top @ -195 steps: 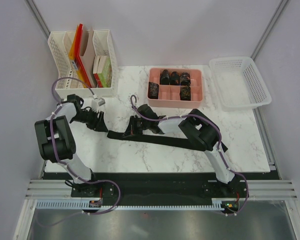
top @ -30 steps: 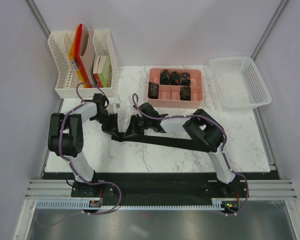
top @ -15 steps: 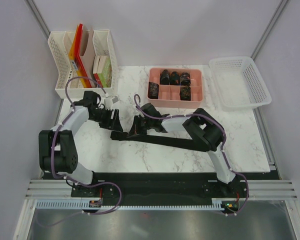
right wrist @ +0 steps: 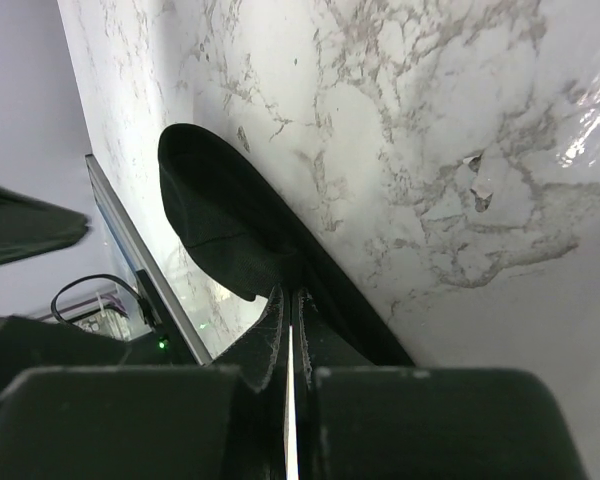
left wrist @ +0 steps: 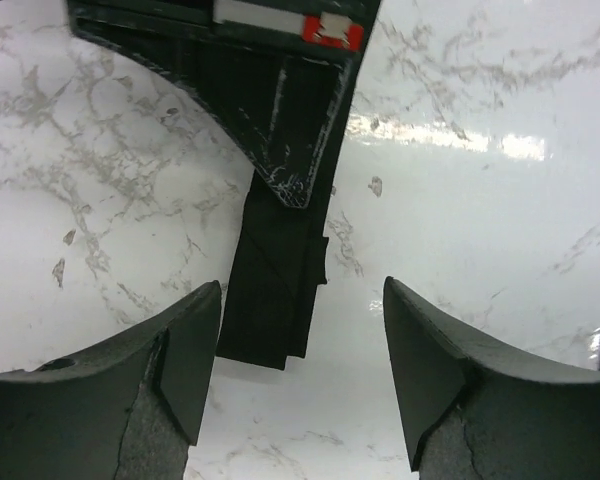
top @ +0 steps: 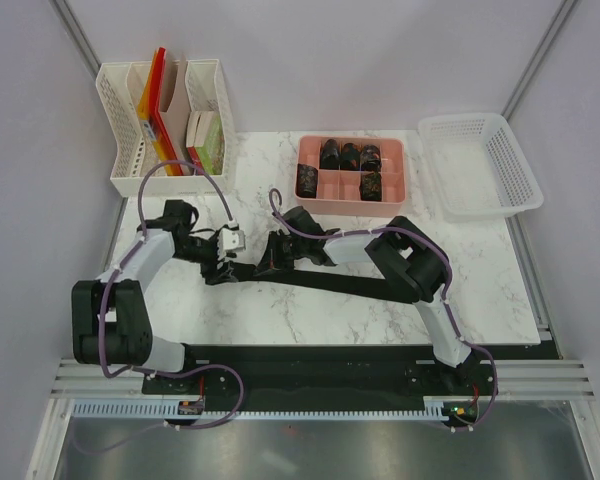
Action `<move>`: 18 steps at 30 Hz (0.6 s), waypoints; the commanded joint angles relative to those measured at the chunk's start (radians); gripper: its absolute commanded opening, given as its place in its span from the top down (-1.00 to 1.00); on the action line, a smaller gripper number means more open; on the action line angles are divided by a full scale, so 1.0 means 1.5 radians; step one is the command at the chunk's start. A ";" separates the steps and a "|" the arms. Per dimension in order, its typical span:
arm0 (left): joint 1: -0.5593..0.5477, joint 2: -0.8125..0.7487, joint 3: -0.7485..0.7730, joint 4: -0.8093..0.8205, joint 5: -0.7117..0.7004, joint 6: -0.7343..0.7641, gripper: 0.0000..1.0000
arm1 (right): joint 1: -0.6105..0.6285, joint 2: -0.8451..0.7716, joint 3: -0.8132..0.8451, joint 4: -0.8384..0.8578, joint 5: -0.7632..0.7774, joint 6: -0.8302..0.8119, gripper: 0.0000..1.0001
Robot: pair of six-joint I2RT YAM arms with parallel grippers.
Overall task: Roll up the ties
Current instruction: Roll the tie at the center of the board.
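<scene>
A long black tie [top: 340, 282] lies flat on the marble table, running from its narrow end at the left to under the right arm. My right gripper [top: 264, 264] is shut on it a short way from that end; the right wrist view shows the jaws [right wrist: 290, 310] pressed together on the dark fabric [right wrist: 225, 215]. My left gripper [top: 220, 268] hovers open just left of the tie's end. In the left wrist view the folded end [left wrist: 275, 300] lies between the spread fingers [left wrist: 175, 355], touching neither. Several rolled ties [top: 348, 156] sit in the pink tray [top: 352, 200].
A white desk organiser [top: 130, 150] with folders and boxes stands at the back left. An empty white basket [top: 480, 165] sits at the back right. The pink tray is just behind the right gripper. Bare marble [top: 280, 320] lies in front of the tie.
My left gripper has opened and let go of the tie's end, its arm swinging out to the left. My right gripper has closed on the tie.
</scene>
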 commanded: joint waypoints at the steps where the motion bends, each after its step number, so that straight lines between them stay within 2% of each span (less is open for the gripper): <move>1: 0.001 0.027 -0.036 0.036 0.023 0.256 -0.46 | -0.003 0.020 -0.016 -0.003 0.004 -0.005 1.00; 8: -0.031 0.084 -0.063 0.161 -0.055 0.265 -0.46 | -0.004 0.019 -0.024 0.018 -0.005 0.007 1.00; 16: -0.058 0.108 -0.075 0.227 -0.088 0.221 -0.56 | -0.002 0.019 -0.025 0.024 -0.009 0.008 1.00; 18: -0.060 0.118 -0.071 0.230 -0.092 0.203 -0.53 | -0.002 0.019 -0.025 0.026 -0.010 0.008 1.00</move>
